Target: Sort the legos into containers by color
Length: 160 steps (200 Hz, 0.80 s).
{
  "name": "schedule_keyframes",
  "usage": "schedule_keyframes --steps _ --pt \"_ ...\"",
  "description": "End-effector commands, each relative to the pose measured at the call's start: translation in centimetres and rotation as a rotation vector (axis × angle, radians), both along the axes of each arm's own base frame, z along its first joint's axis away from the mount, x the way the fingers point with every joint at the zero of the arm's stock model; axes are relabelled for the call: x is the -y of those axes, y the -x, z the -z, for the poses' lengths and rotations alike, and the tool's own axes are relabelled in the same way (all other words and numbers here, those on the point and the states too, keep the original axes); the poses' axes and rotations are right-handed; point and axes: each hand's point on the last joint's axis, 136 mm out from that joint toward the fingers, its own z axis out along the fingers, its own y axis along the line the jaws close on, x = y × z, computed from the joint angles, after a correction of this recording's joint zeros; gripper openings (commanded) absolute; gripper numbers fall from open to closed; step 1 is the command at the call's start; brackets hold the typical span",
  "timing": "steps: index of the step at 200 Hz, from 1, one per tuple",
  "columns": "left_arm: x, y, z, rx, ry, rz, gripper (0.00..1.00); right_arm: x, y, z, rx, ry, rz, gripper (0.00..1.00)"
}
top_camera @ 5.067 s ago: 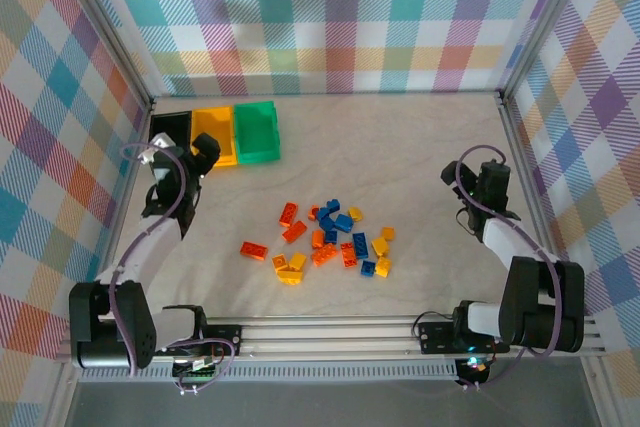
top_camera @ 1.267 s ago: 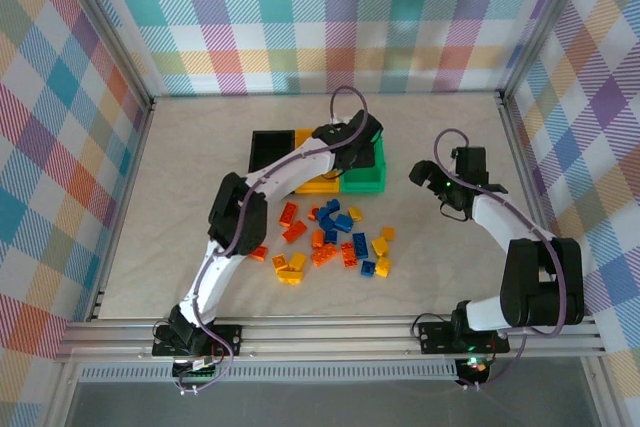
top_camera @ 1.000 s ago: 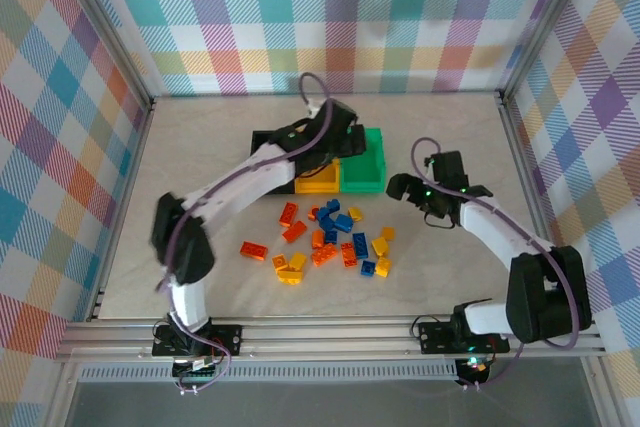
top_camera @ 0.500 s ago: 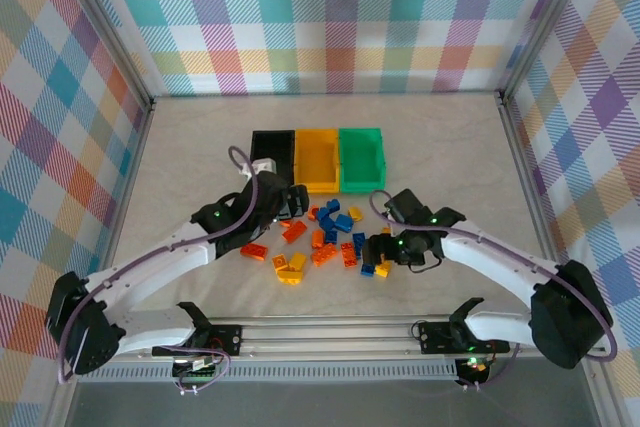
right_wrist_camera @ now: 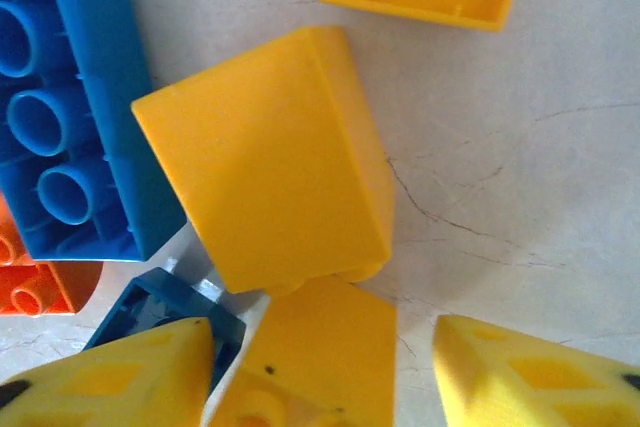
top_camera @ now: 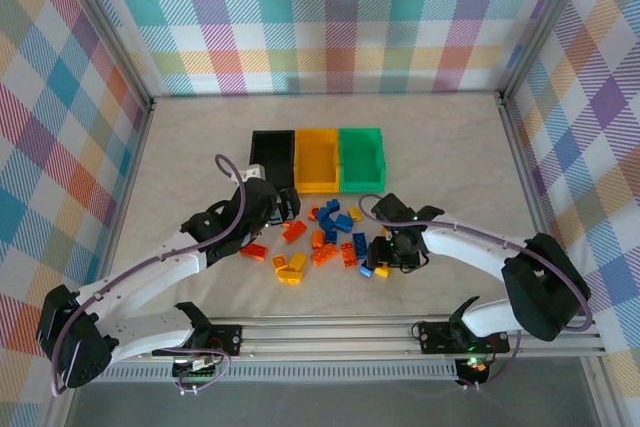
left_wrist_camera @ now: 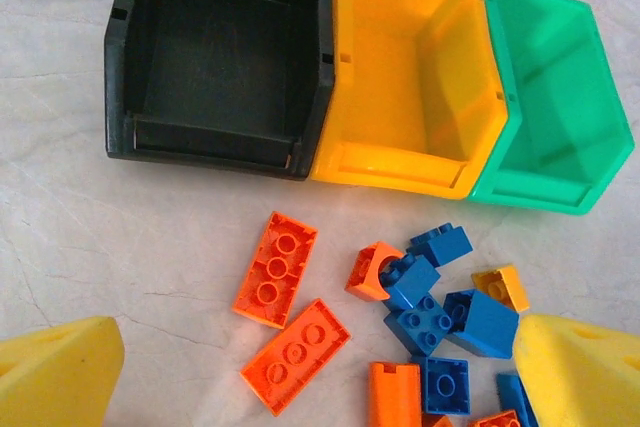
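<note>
- Three containers [top_camera: 316, 187], black, yellow and green, are sitting empty at upper centre. Roughly two dozen mixed legos [top_camera: 335, 237] are lying just below.
- Right gripper [right_wrist_camera: 322, 332], fingers spread, is straddling one yellow brick [right_wrist_camera: 315, 372]; closing is risking catching the blue neighbour [right_wrist_camera: 160, 302].
- Left gripper [top_camera: 287, 205] is hovering wide open, empty.

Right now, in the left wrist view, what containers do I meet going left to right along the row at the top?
black bin → yellow bin → green bin. The three stand joined side by side, all open-topped with no bricks in them.
</note>
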Motion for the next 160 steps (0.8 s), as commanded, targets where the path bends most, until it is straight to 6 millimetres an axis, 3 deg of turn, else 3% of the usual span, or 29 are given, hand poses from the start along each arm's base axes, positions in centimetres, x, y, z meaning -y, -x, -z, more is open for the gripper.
schedule_keyframes --steps 1,46,76,95,111,124,141,160 --pt "-0.4 0.0 -0.4 0.011 0.036 -0.013 1.0 0.2 0.0 -0.3 -0.011 0.032 0.006 0.53" --pt "-1.1 -0.1 -0.4 0.007 0.047 -0.029 1.0 -0.2 -0.5 -2.1 0.032 0.002 -0.012 0.38" --pt "-1.6 -0.2 -0.2 -0.007 0.046 -0.045 1.0 -1.0 -2.2 -5.5 0.117 -0.036 -0.034 0.34" --pt "-1.5 -0.1 0.1 -0.024 0.054 -0.037 1.0 -1.7 -5.7 -8.7 0.211 -0.064 -0.04 0.34" --pt "-1.7 0.0 0.5 -0.045 0.047 -0.041 1.0 -2.7 -10.7 -11.9 0.326 -0.08 -0.028 0.35" --pt "-1.8 0.2 0.8 -0.061 0.039 -0.041 1.0 -3.3 -14.7 -13.0 0.387 -0.069 -0.012 0.35" --pt "-2.3 0.6 1.2 -0.09 0.021 -0.051 1.0 -3.9 -19.2 -13.3 0.43 -0.052 0.011 0.37" --pt "-2.9 1.0 1.7 -0.133 -0.005 -0.062 1.0 -4.4 -23.6 -12.1 0.44 -0.012 0.025 0.37"
